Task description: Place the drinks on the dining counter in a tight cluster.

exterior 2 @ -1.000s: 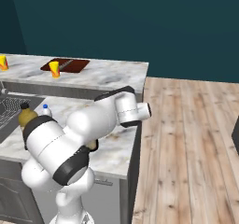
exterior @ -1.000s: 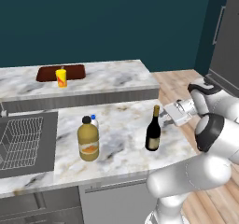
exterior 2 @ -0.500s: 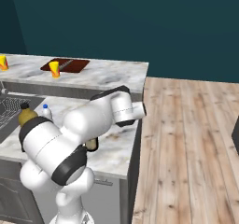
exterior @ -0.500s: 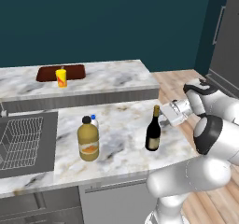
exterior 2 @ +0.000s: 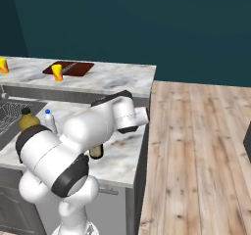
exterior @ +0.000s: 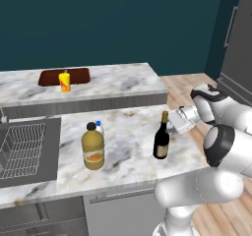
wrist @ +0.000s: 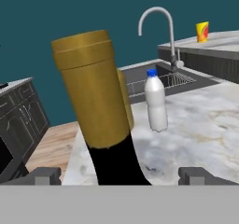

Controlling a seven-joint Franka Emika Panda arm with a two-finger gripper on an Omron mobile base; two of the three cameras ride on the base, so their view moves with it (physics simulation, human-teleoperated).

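1. Dark glass wine bottle (exterior: 161, 141) stands upright on the lower desk (exterior: 128, 146), near its right end; likely heavy, rigid, slick, breakable.
2. Claw (exterior: 173, 127) spread wide, empty, level with the gold-foiled neck (wrist: 93, 92).
3. Safer hold: below the foil, low on the neck.

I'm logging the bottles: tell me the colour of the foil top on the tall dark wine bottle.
Gold foil top, clearest in the hand view.
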